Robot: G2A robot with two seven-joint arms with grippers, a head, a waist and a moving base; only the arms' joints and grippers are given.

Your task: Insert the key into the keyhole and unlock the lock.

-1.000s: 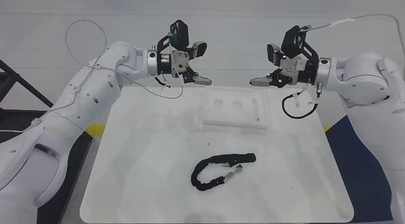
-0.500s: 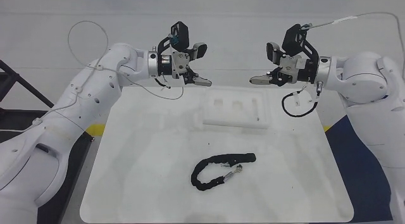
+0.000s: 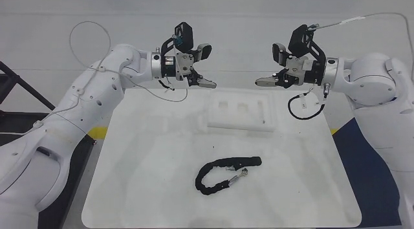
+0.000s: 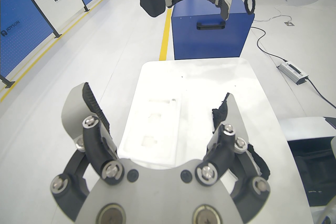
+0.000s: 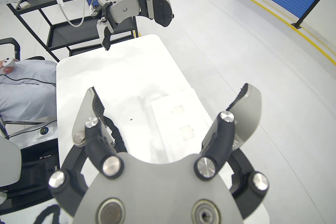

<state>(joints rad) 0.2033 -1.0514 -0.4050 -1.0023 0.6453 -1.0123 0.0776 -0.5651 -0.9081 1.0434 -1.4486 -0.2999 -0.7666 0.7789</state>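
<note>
A black sleeved cable lock [image 3: 217,172] lies curled on the white table [image 3: 149,164], near the front middle. A small metal key [image 3: 240,173] rests against its right end. Both grippers hang above the table's far edge, well away from the lock. My left gripper [image 3: 207,66] is open and empty, with its fingertips spread wide in the left wrist view [image 4: 156,95]. Facing it is my right gripper [image 3: 268,66], also open and empty [image 5: 169,92]. Part of the lock [image 5: 116,133] shows behind a right finger, and another part [image 4: 258,163] behind a left finger.
A white foam tray [image 3: 239,114] with several shallow recesses sits at the back middle of the table, below the gap between the grippers. A black shelf cart [image 5: 65,33] stands off the table's left side and a blue cabinet [image 4: 210,33] off its right.
The right gripper has stayed still. The left arm, the lock and the key have kept still.
</note>
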